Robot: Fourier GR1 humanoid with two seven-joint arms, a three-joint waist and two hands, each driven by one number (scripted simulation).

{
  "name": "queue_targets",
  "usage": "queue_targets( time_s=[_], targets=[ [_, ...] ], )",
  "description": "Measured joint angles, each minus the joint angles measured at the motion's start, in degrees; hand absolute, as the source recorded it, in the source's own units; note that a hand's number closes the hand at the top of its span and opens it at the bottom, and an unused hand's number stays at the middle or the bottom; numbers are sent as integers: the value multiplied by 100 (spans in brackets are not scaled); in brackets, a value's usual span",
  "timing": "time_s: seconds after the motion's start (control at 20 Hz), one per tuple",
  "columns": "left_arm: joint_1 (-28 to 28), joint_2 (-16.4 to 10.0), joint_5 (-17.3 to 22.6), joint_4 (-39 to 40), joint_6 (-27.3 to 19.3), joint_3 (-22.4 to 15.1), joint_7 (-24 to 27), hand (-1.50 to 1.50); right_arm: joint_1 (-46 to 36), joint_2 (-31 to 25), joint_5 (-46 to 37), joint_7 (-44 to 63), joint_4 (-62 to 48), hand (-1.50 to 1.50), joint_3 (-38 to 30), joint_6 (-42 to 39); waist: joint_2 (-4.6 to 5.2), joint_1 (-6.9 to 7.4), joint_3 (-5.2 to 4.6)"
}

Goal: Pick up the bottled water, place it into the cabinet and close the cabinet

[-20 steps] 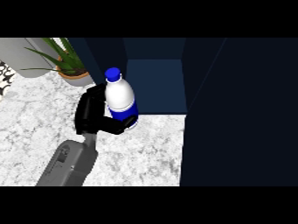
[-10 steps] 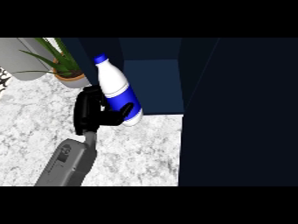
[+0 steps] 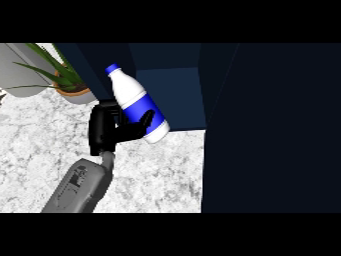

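Holding water bottle (image 3: 134,100) in left hand (image 3: 105,129), fingers (image 3: 145,119) curling round lower body. Hanging tilted, cap up-left, above table (image 3: 25,150) at cabinet (image 3: 169,95) mouth. Judging light, stiff, slick plastic; gripping mid-body, near label, looking safest.

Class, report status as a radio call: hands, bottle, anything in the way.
Left hand curled round bottled water; right hand out of view. Bottle tilted, at open cabinet. Potted plant close beside it.
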State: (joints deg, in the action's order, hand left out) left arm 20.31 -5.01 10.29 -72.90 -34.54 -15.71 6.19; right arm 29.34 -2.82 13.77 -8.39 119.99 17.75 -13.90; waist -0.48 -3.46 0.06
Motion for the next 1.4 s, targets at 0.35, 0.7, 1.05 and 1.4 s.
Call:
queue_targets(
  time_s=[0.35,0.7,1.05,1.4],
  targets=[
    [107,-97,-409,169,-456,-260,-48,150,-29,-42,52,-17,-80,-150,-14,-69,-10,-28,19],
    [158,-281,-943,307,-1003,-605,-83,150,-123,-86,71,-37,-171,-150,-52,-131,-9,-94,37],
    [186,-486,-1464,420,-1523,-923,-140,-150,-98,-82,66,-104,-188,-150,-5,-173,-25,-154,62],
    [299,-564,-1604,525,-1603,-1138,-358,-150,-148,-79,40,-78,-173,-150,18,-156,5,-181,71]
  ],
)
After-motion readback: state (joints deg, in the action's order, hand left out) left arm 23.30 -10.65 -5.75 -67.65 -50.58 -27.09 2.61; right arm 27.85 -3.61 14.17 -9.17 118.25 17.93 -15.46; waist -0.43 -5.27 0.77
